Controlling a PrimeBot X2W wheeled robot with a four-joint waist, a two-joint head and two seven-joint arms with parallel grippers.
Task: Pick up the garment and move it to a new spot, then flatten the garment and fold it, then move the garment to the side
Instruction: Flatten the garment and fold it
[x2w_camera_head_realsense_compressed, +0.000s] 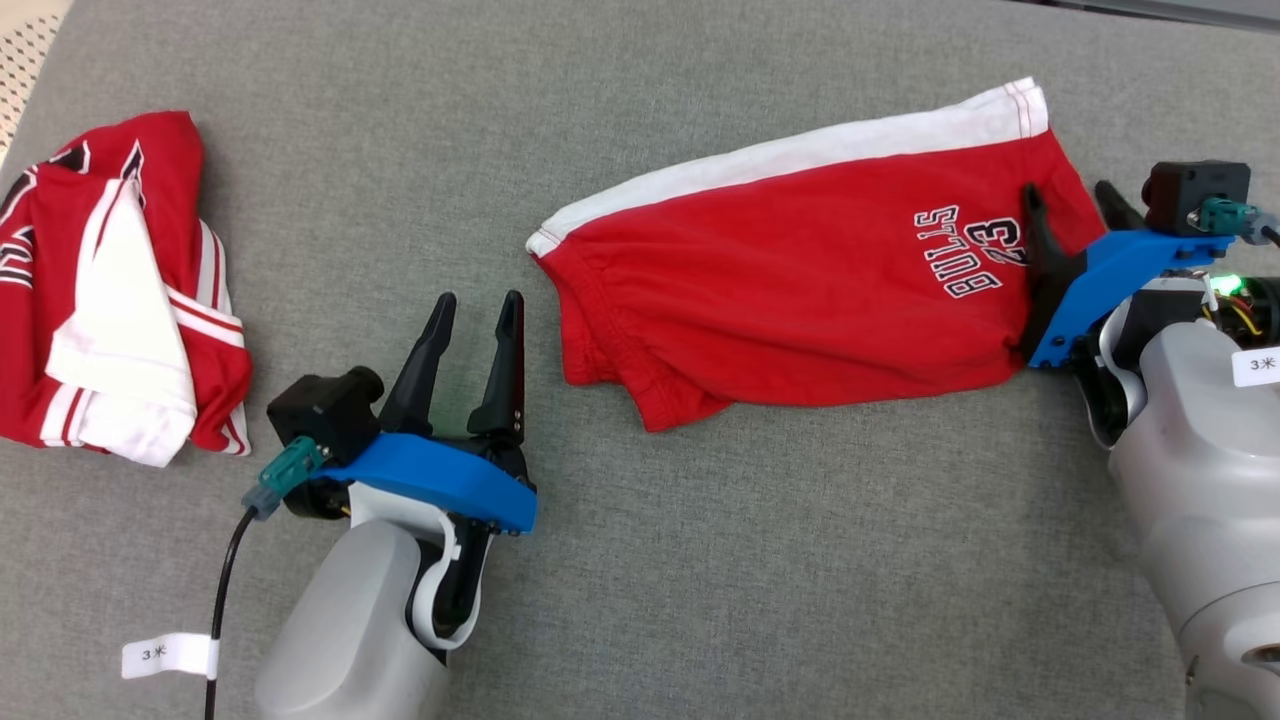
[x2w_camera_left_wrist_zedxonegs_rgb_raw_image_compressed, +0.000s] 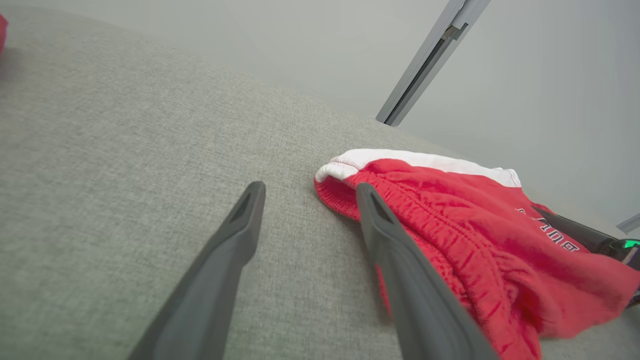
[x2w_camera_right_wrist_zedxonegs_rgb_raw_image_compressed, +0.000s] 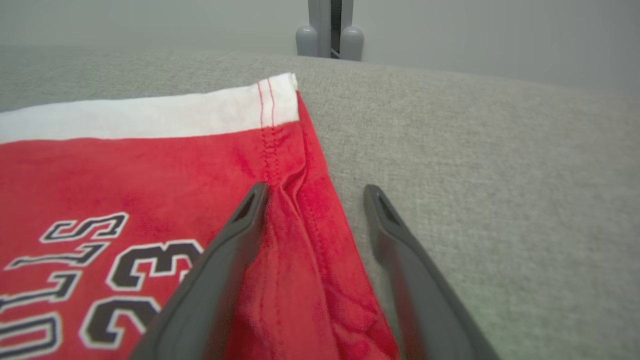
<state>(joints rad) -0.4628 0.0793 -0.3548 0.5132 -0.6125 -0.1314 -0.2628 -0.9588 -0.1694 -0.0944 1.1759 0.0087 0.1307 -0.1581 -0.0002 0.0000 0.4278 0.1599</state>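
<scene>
1. At lower left of the head view, the left claw (x2w_camera_head_realsense_compressed: 481, 297) stands wide open and holds nothing, its two dark fingers pointing up the frame over bare surface.
2. At the right edge of that view, the right claw (x2w_camera_head_realsense_compressed: 1066, 190) is equally wide and empty. In its wrist view the claw (x2w_camera_right_wrist_zedxonegs_rgb_raw_image_compressed: 315, 187) straddles the garment's side edge, one finger over red cloth and the other over bare weave. I cannot tell whether either finger touches.
3. Between the two claws lies the red cotton shorts with a white side band and a "BULLS 23" print (x2w_camera_head_realsense_compressed: 800, 290), in the centre-right of the frame. They rest on the grey fabric-covered counter (x2w_camera_head_realsense_compressed: 700, 550).
4. The shorts' long axis runs left to right, rising slightly toward the upper right, with one claw at each end. The right claw is already at the hem. The left claw is just short of the gathered waistband, which lies to its right (x2w_camera_left_wrist_zedxonegs_rgb_raw_image_compressed: 450, 215), so that arm must shift rightward to take hold.
5. The shorts' lower right corner is hidden behind the right claw's blue mount, and how many layers lie stacked is hard to judge.
6. A crumpled red-and-white jersey (x2w_camera_head_realsense_compressed: 110, 290) sits well apart at upper left, cut off by the frame edge.
</scene>
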